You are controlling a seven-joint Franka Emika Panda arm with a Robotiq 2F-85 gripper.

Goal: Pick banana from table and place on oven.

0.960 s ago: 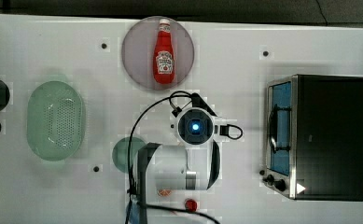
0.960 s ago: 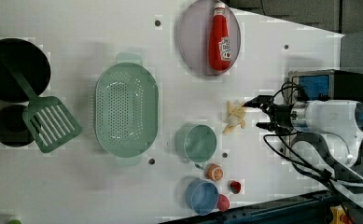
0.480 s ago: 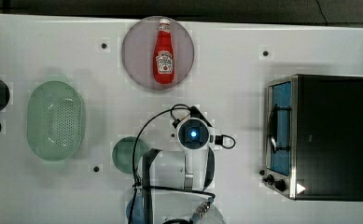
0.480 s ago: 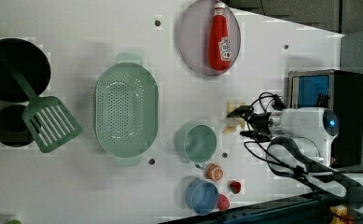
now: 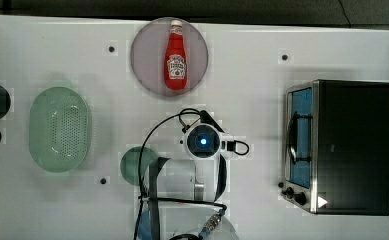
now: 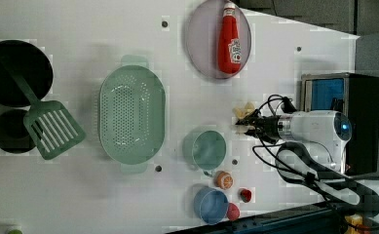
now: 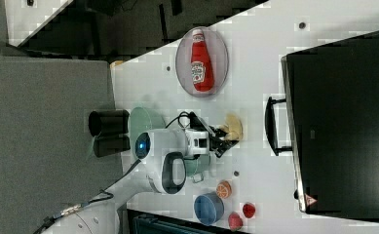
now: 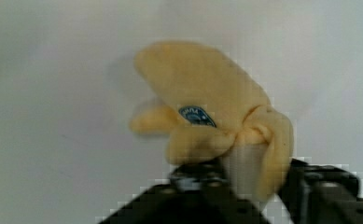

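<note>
The big white table (image 5: 332,50) fills most of the top view. Its far edge runs along the top of the frame, with dark floor past it. The oven (image 5: 354,147) sits at the right of the top view, close to the table's right edge. Its black top is flat and bare. White table lies open between the oven door and the robot arm (image 5: 202,142) in the middle.

The green strainer basket (image 5: 60,129) lies at the left of the top view. The round plate (image 5: 147,75) sits near the top edge with the red ketchup bottle (image 5: 175,62) lying on it. In the left view, a black pan (image 6: 16,73) and a green spatula (image 6: 53,129) are at the left side, well apart from the arm. A green cup (image 6: 205,148) stands just beside the claw. A blue cup (image 6: 210,204) and a small orange (image 6: 224,180) sit near the bottom edge.

The banana (image 8: 207,116) is still down on the table, in the middle of the left view, between the plate and the green cup. The claw (image 8: 247,179) is closed on the banana's lower end, a black finger (image 8: 195,179) on each side.

Before, the claw stood wide open and farther from the banana. Now it has come down to it and squeezed shut on it. Everything else is where it was.
</note>
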